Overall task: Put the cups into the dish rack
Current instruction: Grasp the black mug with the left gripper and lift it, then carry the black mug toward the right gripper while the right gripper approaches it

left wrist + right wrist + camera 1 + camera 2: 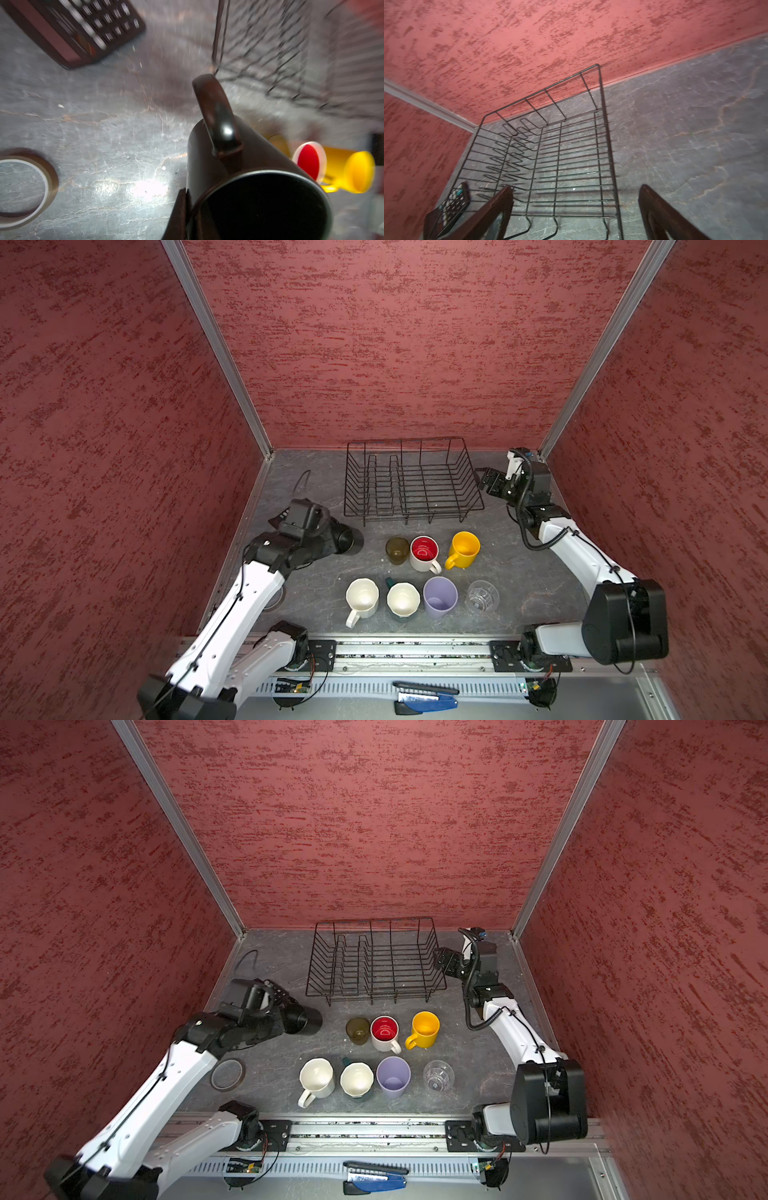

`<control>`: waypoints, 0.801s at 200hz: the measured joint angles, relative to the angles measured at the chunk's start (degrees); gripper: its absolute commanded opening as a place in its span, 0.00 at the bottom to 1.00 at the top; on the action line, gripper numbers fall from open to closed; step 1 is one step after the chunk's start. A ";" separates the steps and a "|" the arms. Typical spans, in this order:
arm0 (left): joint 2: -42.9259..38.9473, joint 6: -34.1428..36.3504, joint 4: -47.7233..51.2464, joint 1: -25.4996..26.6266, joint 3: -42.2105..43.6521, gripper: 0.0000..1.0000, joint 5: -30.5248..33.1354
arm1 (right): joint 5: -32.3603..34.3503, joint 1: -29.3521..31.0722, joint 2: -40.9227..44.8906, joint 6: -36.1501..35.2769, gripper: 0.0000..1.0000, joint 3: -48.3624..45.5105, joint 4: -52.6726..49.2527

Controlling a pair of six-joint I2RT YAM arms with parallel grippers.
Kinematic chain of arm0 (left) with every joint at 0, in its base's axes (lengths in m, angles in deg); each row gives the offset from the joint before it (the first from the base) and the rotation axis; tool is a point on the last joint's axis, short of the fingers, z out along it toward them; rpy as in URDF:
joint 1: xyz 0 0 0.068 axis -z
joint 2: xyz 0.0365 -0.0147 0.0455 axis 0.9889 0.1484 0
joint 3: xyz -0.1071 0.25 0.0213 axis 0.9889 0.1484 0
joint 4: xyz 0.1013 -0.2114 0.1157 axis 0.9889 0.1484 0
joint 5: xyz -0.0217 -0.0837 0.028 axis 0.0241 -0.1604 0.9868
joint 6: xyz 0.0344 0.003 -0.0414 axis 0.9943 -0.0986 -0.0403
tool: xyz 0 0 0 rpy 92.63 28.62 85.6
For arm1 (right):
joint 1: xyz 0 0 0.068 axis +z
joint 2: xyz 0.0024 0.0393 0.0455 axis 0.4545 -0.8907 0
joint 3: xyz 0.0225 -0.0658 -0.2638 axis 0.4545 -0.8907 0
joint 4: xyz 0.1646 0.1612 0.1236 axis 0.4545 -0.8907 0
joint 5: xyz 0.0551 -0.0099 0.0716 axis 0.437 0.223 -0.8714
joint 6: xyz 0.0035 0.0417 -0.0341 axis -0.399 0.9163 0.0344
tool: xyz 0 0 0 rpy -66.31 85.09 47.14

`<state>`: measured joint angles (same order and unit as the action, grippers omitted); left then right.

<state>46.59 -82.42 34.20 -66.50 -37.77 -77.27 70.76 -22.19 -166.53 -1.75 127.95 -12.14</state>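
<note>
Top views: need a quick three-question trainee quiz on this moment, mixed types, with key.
1. True or false: the dish rack already holds a cup.
2. Which cup is the left gripper clamped on? A) yellow mug B) black mug C) lavender tumbler
3. Fill in: beside the rack, the right gripper has its jaws ____.
Key: 1 false; 2 B; 3 open.

walls (415,344): red mottled plaster on left, far and right | corners: silver metal posts (217,344) at both far corners | worktop (519,572): dark grey, marbled with pale veins | near edge: silver metal rail (415,651) | light: bright glare patch (149,187) on worktop
</note>
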 measured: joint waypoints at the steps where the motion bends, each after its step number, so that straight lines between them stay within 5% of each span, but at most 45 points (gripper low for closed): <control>1: -0.26 0.07 0.00 -0.24 -0.07 0.00 -0.09 | -0.22 0.00 0.00 0.00 0.95 0.00 0.22; 39: -7.78 1.01 -5.84 -9.99 0.55 0.00 -14.27 | -9.79 0.02 0.00 1.51 0.95 -0.04 7.21; 92: -4.83 -3.72 -32.79 -12.33 10.67 0.00 -39.08 | -32.46 3.61 -0.09 10.51 0.94 -0.92 25.73; 121: -0.72 -7.63 -45.29 -12.39 12.39 0.00 -46.05 | -41.18 8.04 -0.09 14.95 0.95 -2.73 34.95; 160: 1.20 -8.74 -60.11 -11.34 14.43 0.00 -51.74 | -44.85 11.85 -0.20 16.52 0.94 -2.75 35.43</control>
<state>47.79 -91.16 -25.90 -77.85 -23.34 -129.00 25.91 -10.35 -166.73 14.77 125.20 23.29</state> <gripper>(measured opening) 0.100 0.948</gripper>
